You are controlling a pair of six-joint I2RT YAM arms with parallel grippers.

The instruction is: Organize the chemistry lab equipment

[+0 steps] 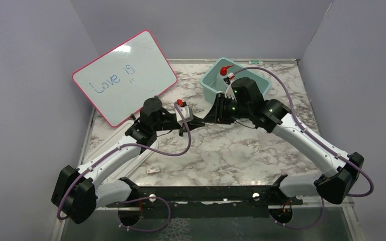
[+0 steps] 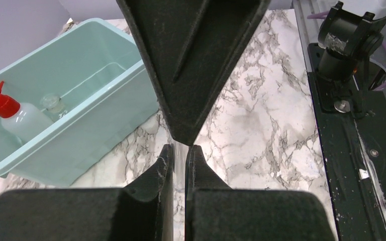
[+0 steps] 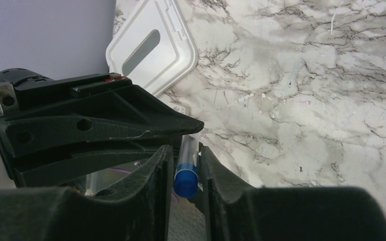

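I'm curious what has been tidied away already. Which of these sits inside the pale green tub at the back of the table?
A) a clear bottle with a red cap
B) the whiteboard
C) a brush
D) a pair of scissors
A: the left wrist view looks into the pale green tub and shows the clear bottle with a red cap standing inside it, near its left end.

Left arm [image 1: 108,158] and right arm [image 1: 304,140] — white shells, black joints and bases; a purple cable [image 1: 189,138] loops along each — green lights [image 1: 234,92] dot the right wrist.
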